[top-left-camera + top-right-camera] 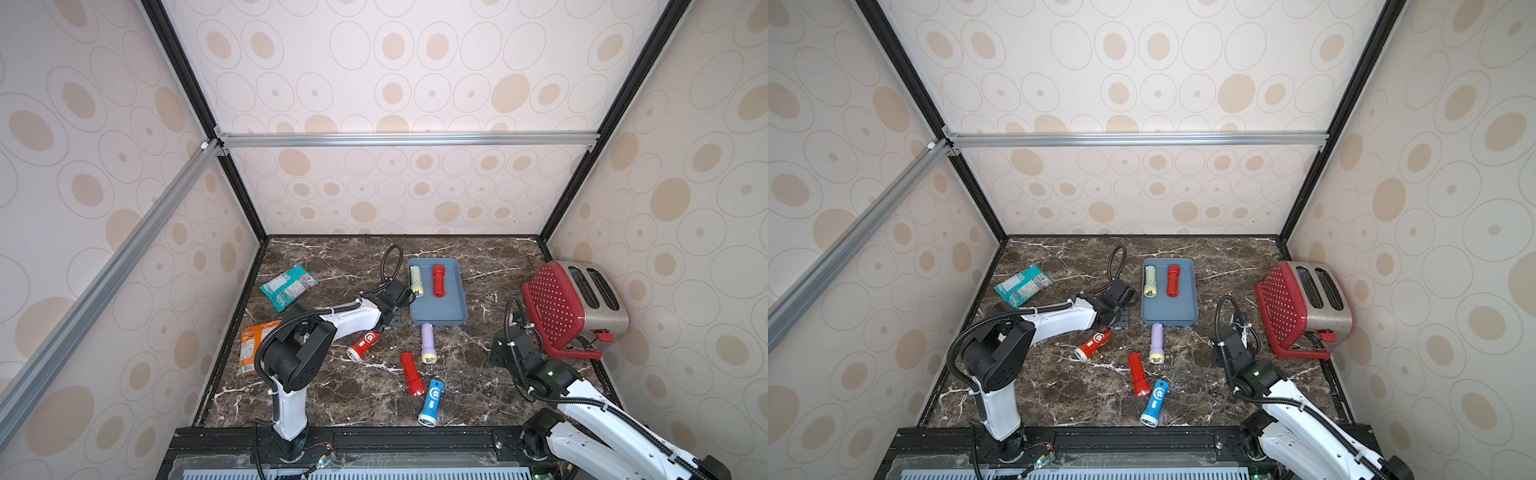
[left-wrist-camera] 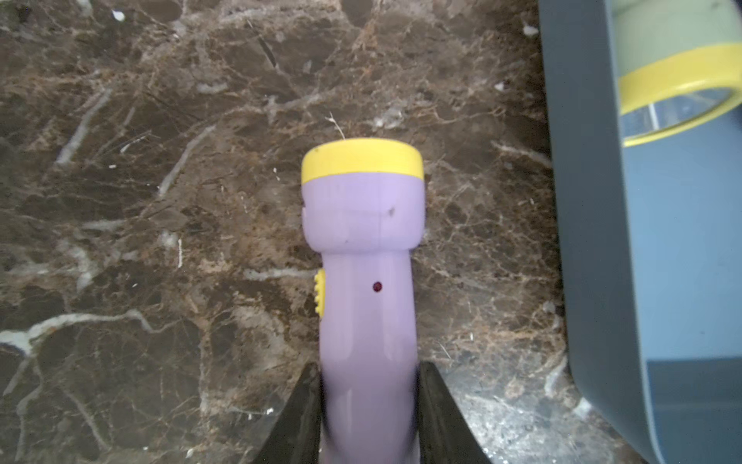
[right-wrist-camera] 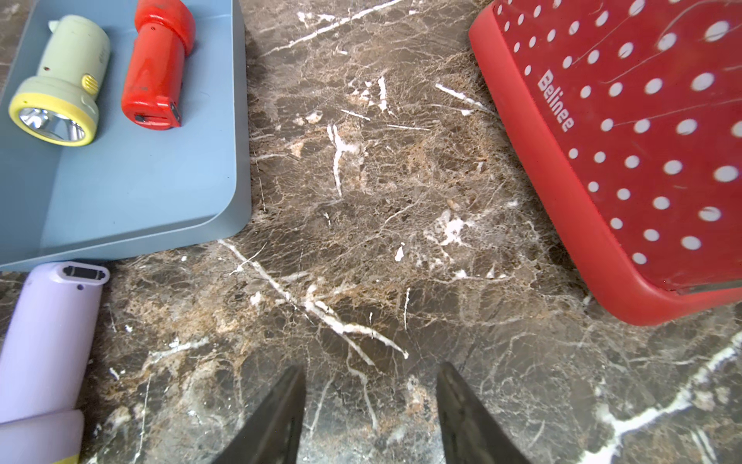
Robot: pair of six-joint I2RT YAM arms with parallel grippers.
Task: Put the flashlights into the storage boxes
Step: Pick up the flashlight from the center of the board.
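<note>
Just beside the tray (image 2: 594,241): left jaws clamped on a lilac flashlight (image 2: 363,257), tail end cut off in the wrist view, whole torch hidden under the left arm (image 1: 349,318) in both top views. Right jaws apart, empty, over bare bench (image 3: 361,201).

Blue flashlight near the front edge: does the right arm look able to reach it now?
Probably yes. The right gripper is open and empty, and only bare marble table lies between it and the blue flashlight. The red flashlight lies on its far side, not in the way.
</note>
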